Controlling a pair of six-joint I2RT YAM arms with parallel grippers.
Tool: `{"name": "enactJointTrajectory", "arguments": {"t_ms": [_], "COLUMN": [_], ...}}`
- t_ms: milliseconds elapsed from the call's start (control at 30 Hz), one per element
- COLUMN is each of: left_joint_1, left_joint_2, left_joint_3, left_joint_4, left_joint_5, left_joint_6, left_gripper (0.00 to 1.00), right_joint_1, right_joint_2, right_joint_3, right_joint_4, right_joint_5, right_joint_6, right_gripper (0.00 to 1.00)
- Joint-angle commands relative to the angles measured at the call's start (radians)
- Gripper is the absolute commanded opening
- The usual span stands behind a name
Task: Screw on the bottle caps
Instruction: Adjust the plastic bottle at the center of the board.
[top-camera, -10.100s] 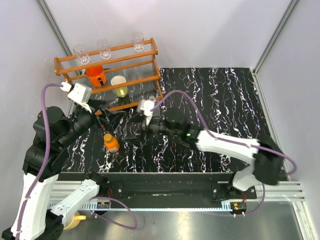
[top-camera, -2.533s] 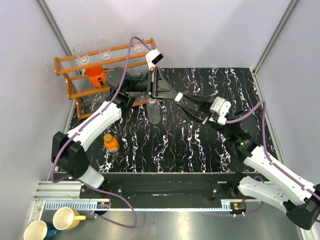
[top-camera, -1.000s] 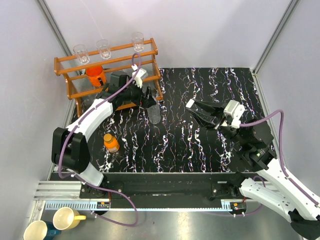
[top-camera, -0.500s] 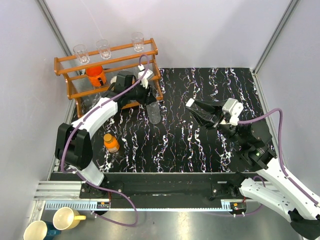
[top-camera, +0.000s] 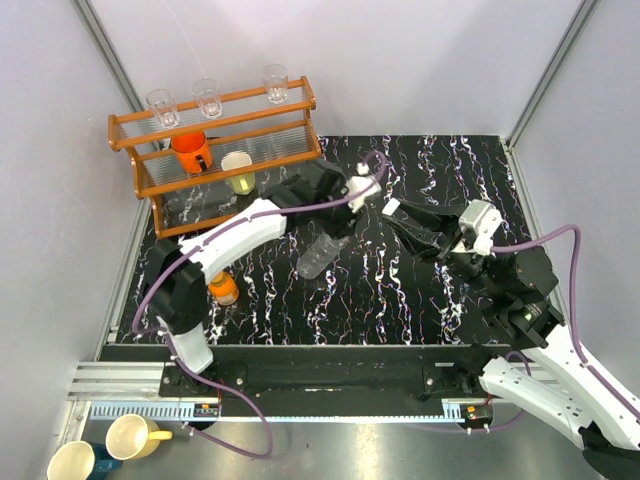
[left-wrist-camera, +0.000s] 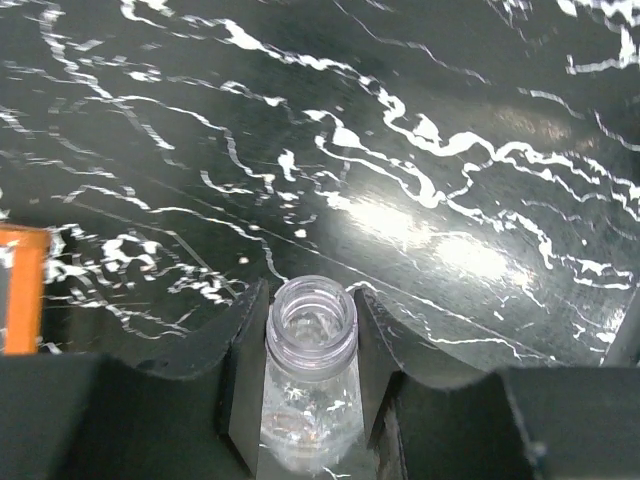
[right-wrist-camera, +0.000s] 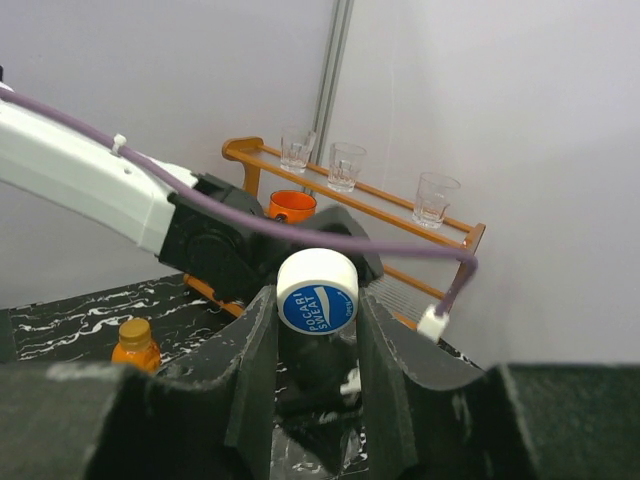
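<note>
The clear plastic bottle (top-camera: 316, 259) hangs tilted over the middle of the table, its mouth open and uncapped. My left gripper (top-camera: 333, 232) is shut on it; in the left wrist view the fingers (left-wrist-camera: 243, 360) press both sides of the neck of the bottle (left-wrist-camera: 310, 400). My right gripper (top-camera: 398, 214) is shut on the bottle cap (right-wrist-camera: 317, 291), white with a blue printed face, just right of the clear bottle. The short orange bottle (top-camera: 223, 287) stands near the left front, an orange top on it, and shows as the orange bottle (right-wrist-camera: 135, 343) in the right wrist view.
A wooden rack (top-camera: 215, 128) stands at the back left with three drinking glasses on top, an orange mug (top-camera: 190, 151) and a pale cup (top-camera: 238, 171) on its shelves. Grey walls close in the black marbled table (top-camera: 420, 300) at the back and sides.
My left gripper closed on the clear bottle by the rack, then carried it right and toward the front, tipping it over. The right gripper with the cap moved well to the right and up.
</note>
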Motion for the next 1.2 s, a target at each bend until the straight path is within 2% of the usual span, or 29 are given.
{"name": "enactJointTrajectory", "arguments": {"t_ms": [0,133,233,400,533,567,633,667,767,833,967,1167], "left_joint_1": [-0.069,-0.109,-0.121,-0.132,-0.143,-0.150,-0.152,-0.152,-0.153,-0.153,-0.150,-0.150], "left_joint_2": [0.094,0.173,0.195,0.210,0.197,0.190,0.169,0.164,0.152,0.140,0.089,-0.058], "left_joint_3": [0.062,0.113,0.127,0.129,0.095,0.087,0.069,0.064,0.046,0.037,0.032,-0.089], "left_joint_4": [-0.166,-0.202,-0.196,-0.193,-0.183,-0.176,-0.170,-0.170,-0.170,-0.170,-0.197,-0.235], "left_joint_5": [-0.100,-0.055,-0.005,0.023,0.038,0.037,0.037,0.032,0.029,0.023,-0.011,-0.038], "left_joint_6": [0.076,0.064,0.049,0.032,0.024,0.022,0.021,0.021,0.021,0.021,0.044,0.100], "left_gripper": [0.25,0.25,0.20,0.25,0.49,0.60,0.67,0.78,0.95,0.99,0.99,0.99], "right_joint_1": [0.006,0.004,0.006,0.004,0.004,0.004,0.004,0.006,0.006,0.005,0.005,0.006], "right_joint_2": [-0.032,-0.052,-0.063,-0.063,-0.066,-0.068,-0.072,-0.072,-0.078,-0.080,-0.089,-0.091], "right_joint_3": [0.054,0.058,0.058,0.060,0.058,0.058,0.057,0.057,0.055,0.057,0.062,0.071], "right_joint_4": [-0.031,-0.057,-0.065,-0.071,-0.074,-0.075,-0.082,-0.085,-0.091,-0.097,-0.112,-0.138], "right_joint_5": [0.038,0.052,0.055,0.058,0.058,0.061,0.064,0.065,0.067,0.069,0.072,0.069], "right_joint_6": [0.007,0.009,0.010,0.015,0.018,0.018,0.020,0.020,0.024,0.027,0.027,0.029], "right_gripper": [0.20,0.20,0.20,0.20,0.20,0.20,0.20,0.20,0.20,0.20,0.20,0.20]}}
